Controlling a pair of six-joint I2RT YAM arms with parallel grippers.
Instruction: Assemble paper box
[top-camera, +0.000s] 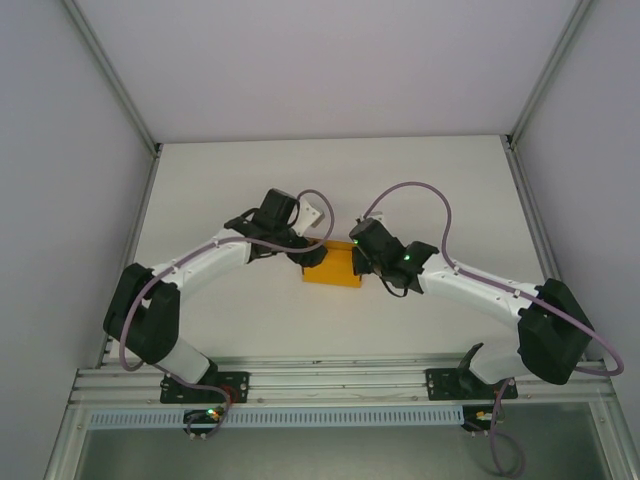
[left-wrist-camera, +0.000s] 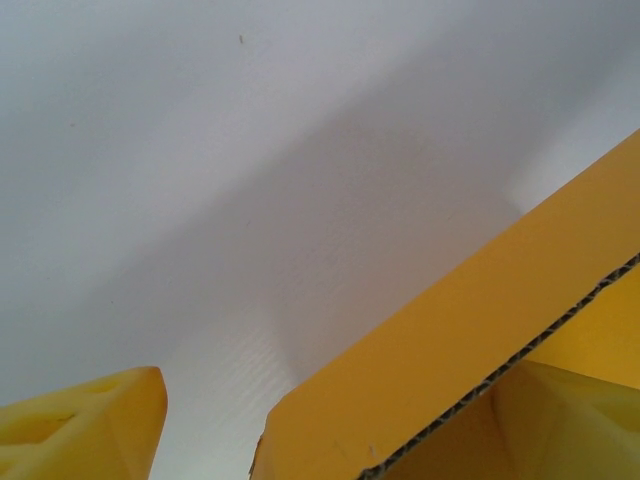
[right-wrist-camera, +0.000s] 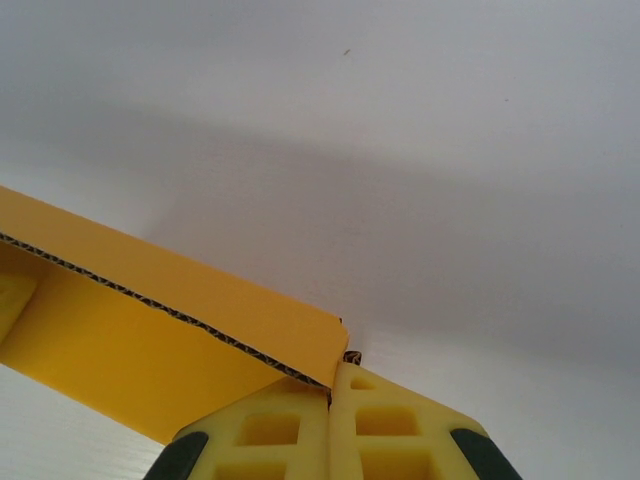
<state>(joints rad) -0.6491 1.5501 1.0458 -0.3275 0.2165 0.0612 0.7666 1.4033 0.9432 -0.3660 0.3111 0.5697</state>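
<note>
Seen from above, two white-and-black arms are bent inward over a white table (top-camera: 330, 180): the left arm (top-camera: 200, 265) and the right arm (top-camera: 480, 290). One paper box (top-camera: 333, 270) of bright orange-yellow card is counted. It lies at the middle of the table, between the left gripper (top-camera: 305, 252) and the right gripper (top-camera: 362, 256). Its long axis is laid left to right across the table. Both of its short ends are covered by the grippers, so its full outline cannot be made out from above.

In the left wrist view, one yellow finger (left-wrist-camera: 90, 425) is cut off at the lower left corner. A strip of bare table is seen between it and a raised card wall with a corrugated edge. The second finger is partly hidden behind that wall at the lower right. The left jaws are spread wide to either side of the wall, and the near finger is kept apart from it.

In the right wrist view, two yellow fingers (right-wrist-camera: 395, 430) are pressed together at the bottom edge. The corner of a card flap is pinched in the seam between them. The flap runs off to the left and is cut off by the frame.
</note>
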